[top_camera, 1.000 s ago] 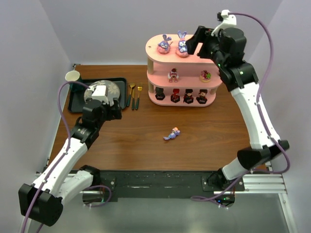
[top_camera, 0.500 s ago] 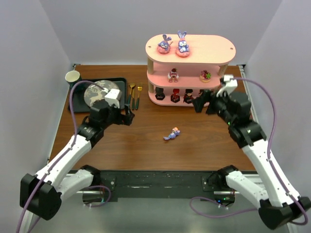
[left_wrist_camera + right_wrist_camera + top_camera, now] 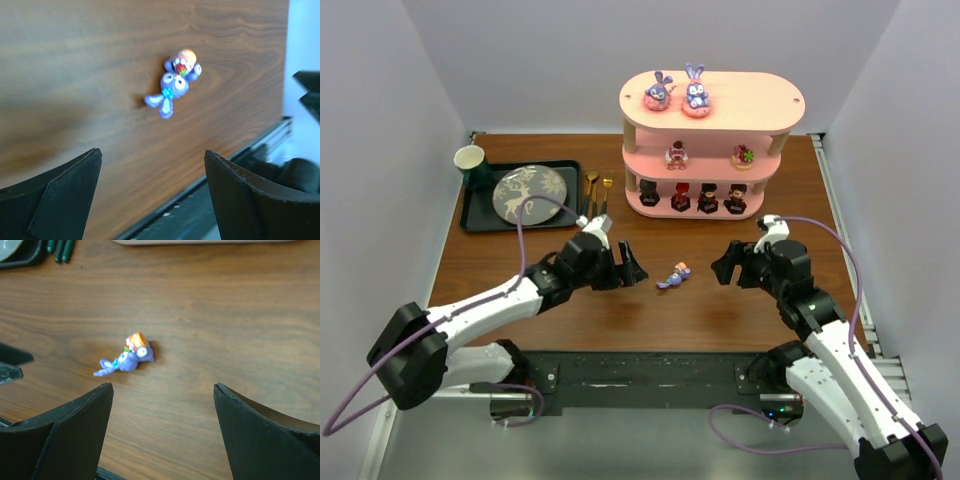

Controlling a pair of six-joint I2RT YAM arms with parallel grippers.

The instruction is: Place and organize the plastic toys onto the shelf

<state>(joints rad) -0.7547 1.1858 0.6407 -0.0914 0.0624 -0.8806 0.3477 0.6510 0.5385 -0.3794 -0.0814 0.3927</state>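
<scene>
A purple-blue bunny toy (image 3: pixel 673 276) lies on its side on the brown table; it also shows in the left wrist view (image 3: pixel 175 85) and the right wrist view (image 3: pixel 127 359). The pink shelf (image 3: pixel 712 142) stands at the back. Two bunny toys (image 3: pixel 677 93) sit on its top, two small pink/red toys (image 3: pixel 710 156) on the middle tier, several dark toys (image 3: pixel 692 198) on the bottom tier. My left gripper (image 3: pixel 628 270) is open just left of the lying bunny. My right gripper (image 3: pixel 725 267) is open to its right. Both are empty.
A black tray (image 3: pixel 477 212) with a patterned plate (image 3: pixel 529 194) and a green cup (image 3: pixel 470 160) sits at the back left. Gold spoons (image 3: pixel 598 196) lie between tray and shelf. The table's front edge meets a black rail (image 3: pixel 640 375).
The right arm has come down from the shelf top to the table right of the lying bunny. The left arm has swung from the tray to just left of the bunny.
</scene>
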